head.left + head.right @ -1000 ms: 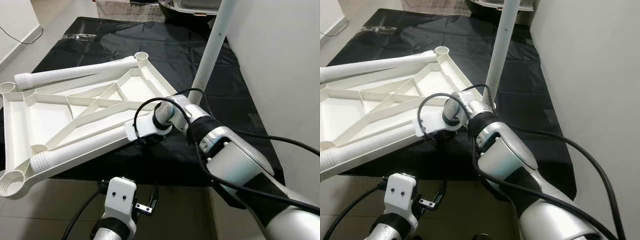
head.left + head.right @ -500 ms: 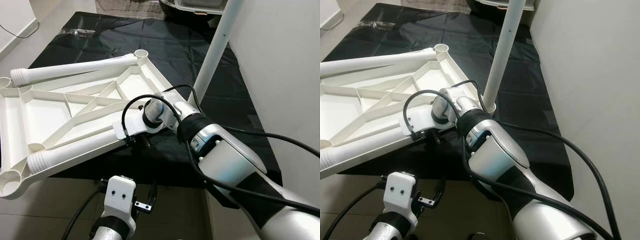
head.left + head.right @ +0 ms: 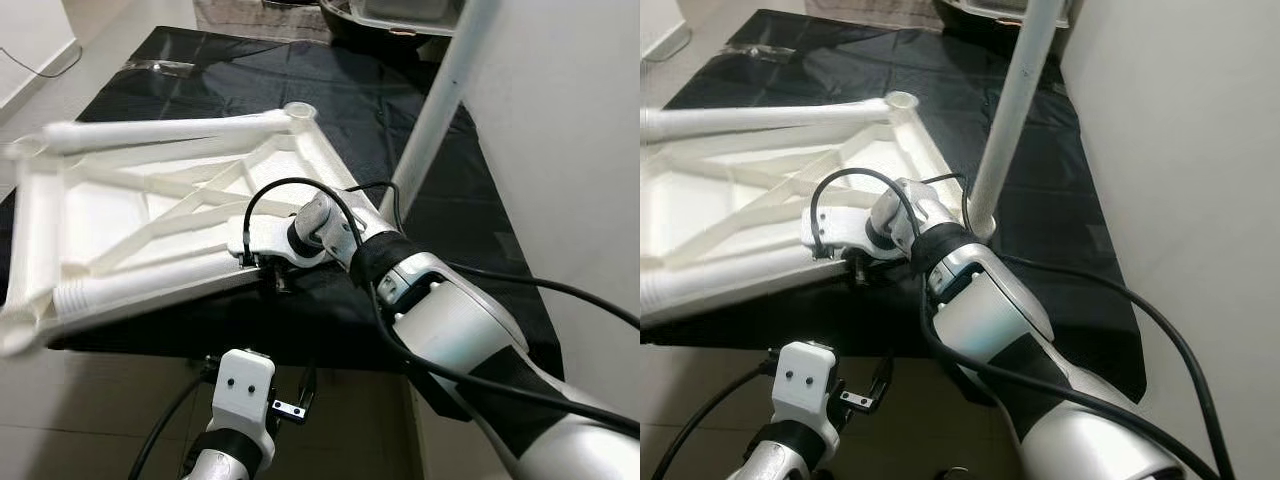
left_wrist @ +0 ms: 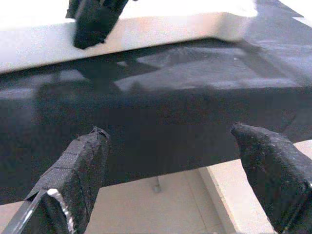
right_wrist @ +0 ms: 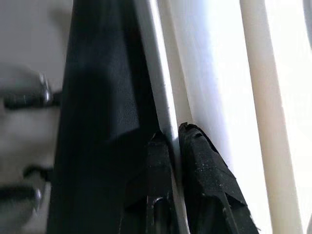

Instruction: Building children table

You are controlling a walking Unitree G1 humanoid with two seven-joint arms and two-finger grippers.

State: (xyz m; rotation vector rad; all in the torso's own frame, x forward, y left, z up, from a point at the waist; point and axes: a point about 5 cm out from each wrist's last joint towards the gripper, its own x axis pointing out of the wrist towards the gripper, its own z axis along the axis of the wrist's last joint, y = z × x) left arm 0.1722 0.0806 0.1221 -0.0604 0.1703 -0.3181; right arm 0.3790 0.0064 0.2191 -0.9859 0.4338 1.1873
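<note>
Right gripper (image 5: 170, 146) reaches forward-left, jaws pinched on near rim of white tabletop (image 3: 130, 215), lying upside down on black sheet (image 3: 330, 90). Left gripper (image 4: 170, 146) low, jaws wide, empty.

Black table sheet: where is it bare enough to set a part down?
The black table sheet is bare beyond the upturned white plastic tabletop, and between the upright white leg and the wall. The near edge is crowded: the right gripper pinches the tabletop's rim, the left gripper open below.

A home room: beige tiled floor (image 3: 80, 400), plain white wall (image 3: 560, 120), black sheet (image 3: 330, 90) spread out.
</note>
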